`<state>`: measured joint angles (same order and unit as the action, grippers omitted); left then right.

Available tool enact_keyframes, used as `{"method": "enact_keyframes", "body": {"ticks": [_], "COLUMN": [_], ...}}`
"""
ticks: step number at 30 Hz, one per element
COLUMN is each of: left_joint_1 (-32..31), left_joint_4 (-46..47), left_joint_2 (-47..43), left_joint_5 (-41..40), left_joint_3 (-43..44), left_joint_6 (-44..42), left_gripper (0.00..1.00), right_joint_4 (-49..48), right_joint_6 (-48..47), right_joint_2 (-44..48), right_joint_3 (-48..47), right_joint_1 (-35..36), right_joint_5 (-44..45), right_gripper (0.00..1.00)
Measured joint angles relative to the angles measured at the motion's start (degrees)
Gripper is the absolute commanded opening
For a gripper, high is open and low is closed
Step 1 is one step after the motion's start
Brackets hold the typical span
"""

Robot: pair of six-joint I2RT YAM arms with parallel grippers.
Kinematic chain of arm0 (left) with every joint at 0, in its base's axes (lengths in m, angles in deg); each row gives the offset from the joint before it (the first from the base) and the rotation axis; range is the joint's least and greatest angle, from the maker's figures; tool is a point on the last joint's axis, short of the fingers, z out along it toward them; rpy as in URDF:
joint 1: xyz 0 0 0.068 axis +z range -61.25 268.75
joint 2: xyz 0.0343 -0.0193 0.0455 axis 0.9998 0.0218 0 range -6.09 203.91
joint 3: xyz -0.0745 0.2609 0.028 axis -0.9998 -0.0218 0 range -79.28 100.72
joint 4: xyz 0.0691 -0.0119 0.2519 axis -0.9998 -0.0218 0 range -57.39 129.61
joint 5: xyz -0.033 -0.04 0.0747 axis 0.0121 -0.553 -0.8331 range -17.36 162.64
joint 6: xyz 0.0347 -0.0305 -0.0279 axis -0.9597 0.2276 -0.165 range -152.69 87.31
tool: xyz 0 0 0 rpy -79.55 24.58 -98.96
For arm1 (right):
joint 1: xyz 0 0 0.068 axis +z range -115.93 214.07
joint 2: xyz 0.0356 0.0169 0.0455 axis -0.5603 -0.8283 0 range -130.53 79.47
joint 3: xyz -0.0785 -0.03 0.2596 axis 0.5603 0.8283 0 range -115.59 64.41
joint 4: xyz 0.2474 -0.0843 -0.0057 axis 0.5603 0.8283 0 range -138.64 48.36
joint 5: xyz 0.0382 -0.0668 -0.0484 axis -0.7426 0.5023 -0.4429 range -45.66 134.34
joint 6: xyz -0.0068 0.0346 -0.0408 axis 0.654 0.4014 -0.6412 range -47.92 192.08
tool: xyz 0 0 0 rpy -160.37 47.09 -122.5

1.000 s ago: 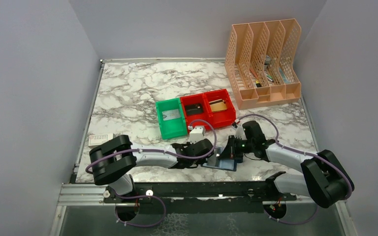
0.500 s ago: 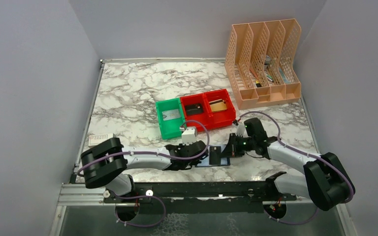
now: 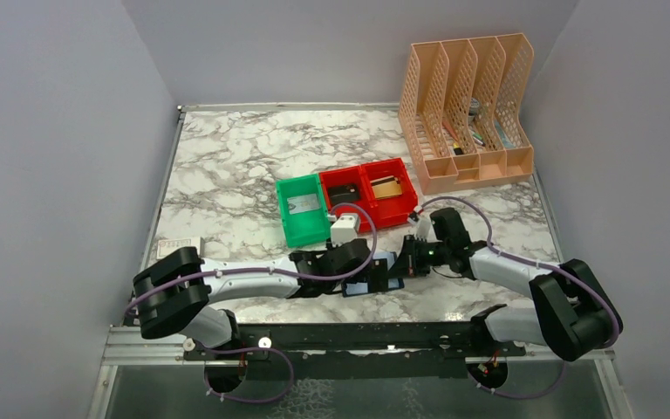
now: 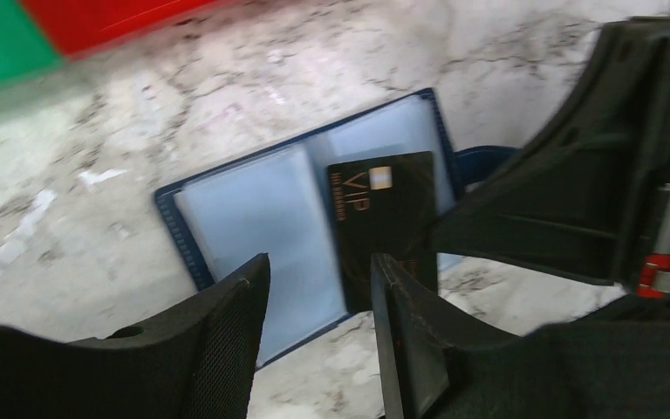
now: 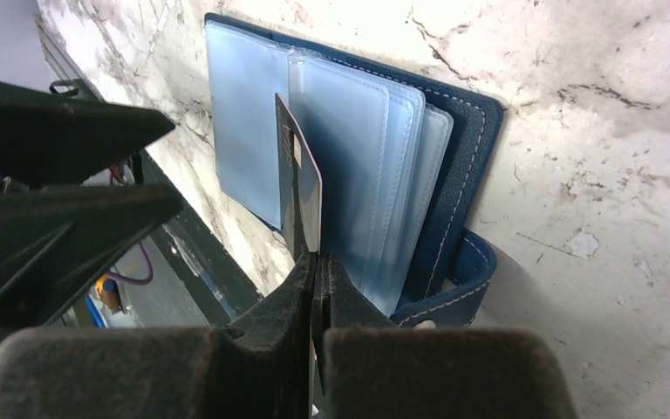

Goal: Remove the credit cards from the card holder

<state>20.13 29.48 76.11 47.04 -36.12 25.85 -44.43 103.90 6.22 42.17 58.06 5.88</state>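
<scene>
The card holder (image 4: 262, 209), a dark navy wallet with pale blue sleeves, lies open on the marble near the front edge (image 3: 359, 288). My right gripper (image 5: 316, 262) is shut on the lower edge of a black credit card (image 5: 301, 188) marked VIP (image 4: 384, 218). The card is held tilted, face up, over the sleeves (image 5: 375, 148). My left gripper (image 4: 318, 288) hovers over the holder's left part. Its jaws are open with nothing between them. In the top view both grippers meet over the holder, the left gripper (image 3: 365, 264) and the right gripper (image 3: 401, 264).
A green bin (image 3: 303, 209) and two red bins (image 3: 371, 194), with cards inside, stand just behind the grippers. A peach file organizer (image 3: 467, 109) is at the back right. A small white pack (image 3: 179, 247) lies at the left edge. The black base rail (image 3: 358, 336) runs close in front.
My left gripper has opened from shut and let go of the holder. The holder has shifted a little left and away from the front edge. The right stays shut on the card.
</scene>
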Motion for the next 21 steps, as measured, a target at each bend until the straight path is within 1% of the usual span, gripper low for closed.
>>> {"method": "enact_keyframes", "body": {"ticks": [5,14,18,21], "left_joint_1": [0.11,1.07,1.07,1.07], "left_joint_4": [9.01,15.93,19.08,21.59], "left_joint_2": [2.29,9.07,9.44,9.44], "left_joint_5": [3.85,6.78,7.17,7.63], "left_joint_3": [0.17,-1.42,-2.75,-4.22], "left_joint_6": [-3.37,-3.39,-2.49,-2.03], "left_gripper": [0.50,0.48,0.43,0.37], "right_joint_4": [-1.42,-3.76,-4.55,-5.07], "right_joint_6": [0.07,1.31,1.66,2.05], "right_joint_2": [-0.26,-0.26,-0.37,-0.57], "right_joint_3": [0.00,0.09,0.31,0.55], "right_joint_1": [0.00,0.00,0.00,0.00], "right_joint_5": [0.00,-0.02,0.00,-0.02], "right_gripper": [0.01,0.01,0.01,0.03]}}
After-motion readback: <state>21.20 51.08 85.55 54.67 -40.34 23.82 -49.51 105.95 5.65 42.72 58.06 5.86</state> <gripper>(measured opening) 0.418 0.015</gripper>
